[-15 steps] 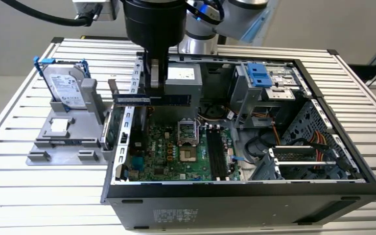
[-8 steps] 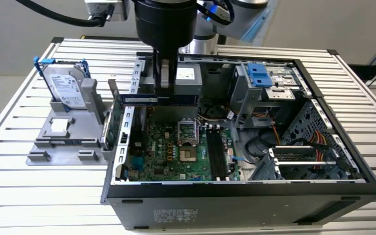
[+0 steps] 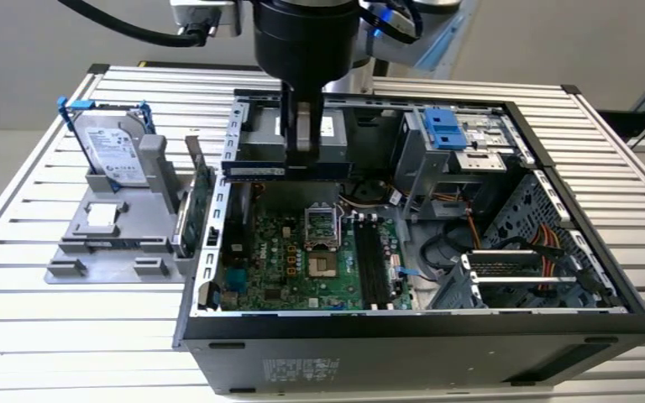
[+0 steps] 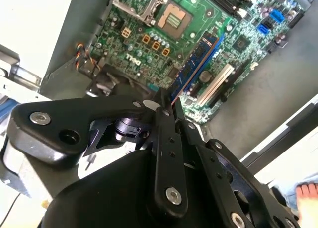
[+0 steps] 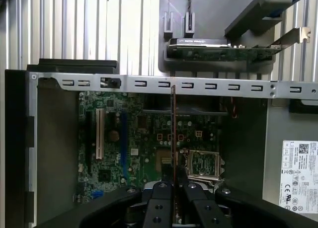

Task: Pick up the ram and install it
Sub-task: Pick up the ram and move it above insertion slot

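Note:
My gripper (image 3: pixel 300 161) is shut on the ram (image 3: pixel 253 170), a slim dark stick with a pale label. It hangs level above the rear part of the open computer case (image 3: pixel 412 323), over the motherboard (image 3: pixel 289 264). In the first wrist view the ram (image 5: pixel 173 133) shows edge-on as a thin line running out from between the fingers (image 5: pixel 160 200). In the second wrist view the ram (image 4: pixel 198 59) juts from the gripper (image 4: pixel 166 109) over the board. The black memory slots (image 3: pixel 373 262) lie lower on the board, toward the exterior view's right of the processor socket (image 3: pixel 320 227).
A grey holder (image 3: pixel 110 243) stands on the slatted table at the exterior view's left, carrying a silver hard drive (image 3: pixel 113 147) with blue rails and a green expansion card (image 3: pixel 196 210). Drive cages (image 3: pixel 457 138) and cables (image 3: pixel 524 248) sit in the case's right side.

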Robot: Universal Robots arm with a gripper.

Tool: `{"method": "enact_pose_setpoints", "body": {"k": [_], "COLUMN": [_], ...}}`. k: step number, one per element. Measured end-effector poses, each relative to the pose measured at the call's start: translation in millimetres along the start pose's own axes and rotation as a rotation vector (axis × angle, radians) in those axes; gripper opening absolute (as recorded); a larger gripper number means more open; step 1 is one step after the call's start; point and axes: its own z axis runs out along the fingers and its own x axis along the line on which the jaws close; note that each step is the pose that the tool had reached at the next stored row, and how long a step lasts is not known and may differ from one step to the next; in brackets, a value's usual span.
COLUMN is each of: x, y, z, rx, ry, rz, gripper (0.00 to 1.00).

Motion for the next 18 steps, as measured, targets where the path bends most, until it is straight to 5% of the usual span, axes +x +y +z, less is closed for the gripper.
{"method": "enact_pose_setpoints", "body": {"k": [18], "x": [0.6], "y": [-37.0], "z": [-1.2], "rx": [0.0], "ry": [0.0001], "rz": [0.0], "gripper": [0.0]}}
